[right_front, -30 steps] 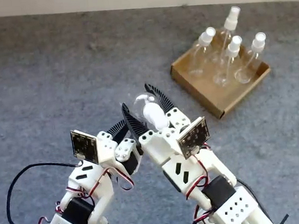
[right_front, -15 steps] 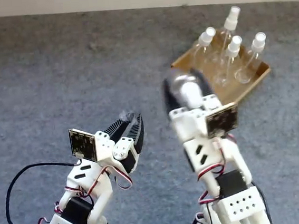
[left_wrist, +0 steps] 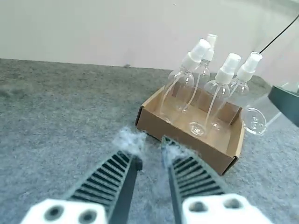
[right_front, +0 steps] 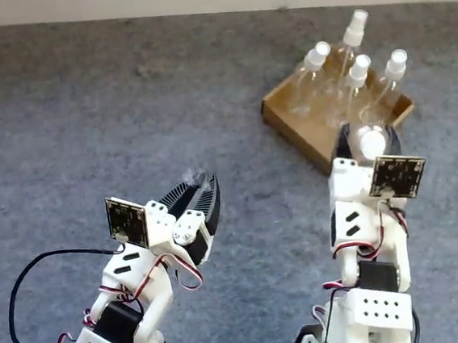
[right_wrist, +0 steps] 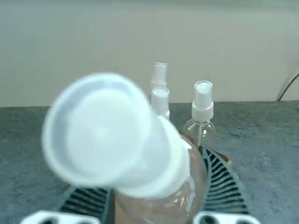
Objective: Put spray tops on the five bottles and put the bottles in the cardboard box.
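Grey carpet all round, pale wall far behind. Nearest, left gripper [right_front: 203, 192] low over bare carpet, jaws slightly apart, grasping nothing. Farther out, right gripper [right_front: 365, 138] clenched on the fifth bottle [right_wrist: 159, 196], spray top [right_wrist: 103, 130] already fitted, held up at the near edge of the box [left_wrist: 203, 151]. Step in hand, by the look of it: boxing the last bottle. Next move probably calls for carrying forward over the near wall, lowering into free floor beside the four standing bottles [left_wrist: 215, 95] without knocking them, then letting go. Clear plastic body, white top; likely light and easily tipped.
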Robot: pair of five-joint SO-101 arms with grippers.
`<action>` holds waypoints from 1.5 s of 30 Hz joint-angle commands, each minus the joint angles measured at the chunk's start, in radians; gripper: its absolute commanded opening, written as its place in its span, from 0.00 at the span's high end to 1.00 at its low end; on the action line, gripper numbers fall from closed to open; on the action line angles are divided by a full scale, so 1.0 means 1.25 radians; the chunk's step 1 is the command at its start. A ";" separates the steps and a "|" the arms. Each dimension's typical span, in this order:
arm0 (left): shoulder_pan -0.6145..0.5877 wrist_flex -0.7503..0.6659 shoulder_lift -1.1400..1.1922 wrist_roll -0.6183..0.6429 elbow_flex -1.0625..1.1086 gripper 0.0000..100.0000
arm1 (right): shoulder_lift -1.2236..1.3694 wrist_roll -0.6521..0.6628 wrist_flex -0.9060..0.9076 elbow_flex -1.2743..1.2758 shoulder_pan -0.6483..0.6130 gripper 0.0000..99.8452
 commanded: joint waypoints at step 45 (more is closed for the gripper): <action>-0.014 0.006 -0.003 0.005 0.017 0.98 | 0.661 -0.005 -0.148 -0.374 -0.046 0.87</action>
